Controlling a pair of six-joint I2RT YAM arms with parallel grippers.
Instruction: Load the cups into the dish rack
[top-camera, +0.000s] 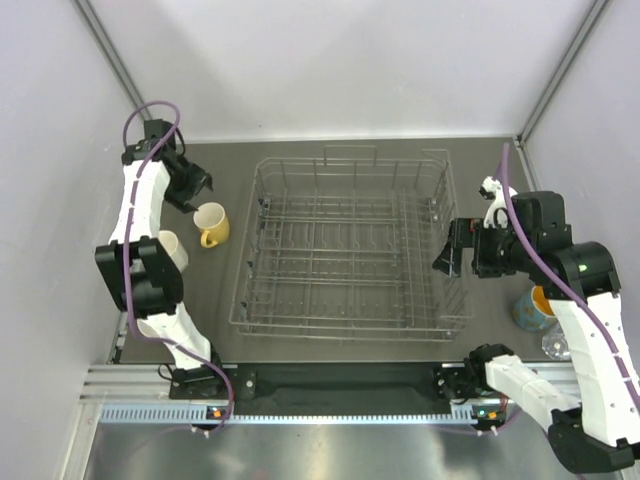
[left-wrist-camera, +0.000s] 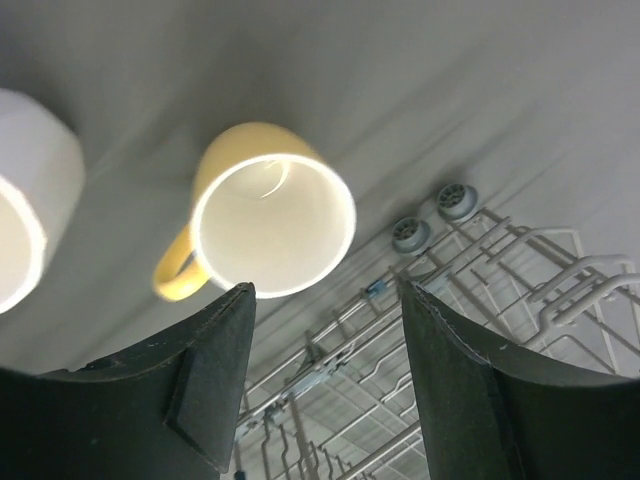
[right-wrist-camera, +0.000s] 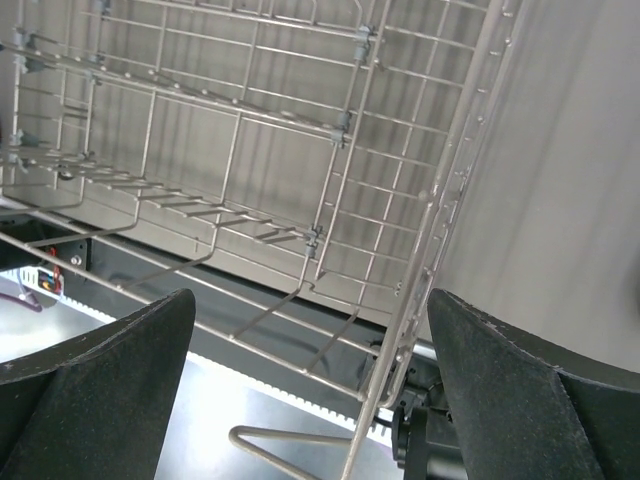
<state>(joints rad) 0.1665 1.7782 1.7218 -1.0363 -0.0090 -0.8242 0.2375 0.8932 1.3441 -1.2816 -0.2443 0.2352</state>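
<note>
The yellow mug (top-camera: 210, 224) stands on the dark table left of the dish rack (top-camera: 350, 250). A white mug (top-camera: 173, 250) sits beside it, partly behind my left arm. My left gripper (top-camera: 198, 186) hovers just behind the yellow mug. In the left wrist view the yellow mug (left-wrist-camera: 272, 222) shows its open mouth just past my left gripper (left-wrist-camera: 325, 290), which is open and empty. My right gripper (top-camera: 445, 260) hangs open at the rack's right wall. The rack's corner wire (right-wrist-camera: 430, 250) runs between the right gripper's (right-wrist-camera: 310, 305) fingertips. The blue mug (top-camera: 530, 308) and clear glass (top-camera: 557, 347) stand right of the rack.
The white mug (left-wrist-camera: 25, 215) shows at the left edge of the left wrist view. The dish rack (left-wrist-camera: 470, 320) has small wheels (left-wrist-camera: 412, 235) on its far left corner. White walls close the table on three sides. The metal rail (top-camera: 300, 400) runs along the near edge.
</note>
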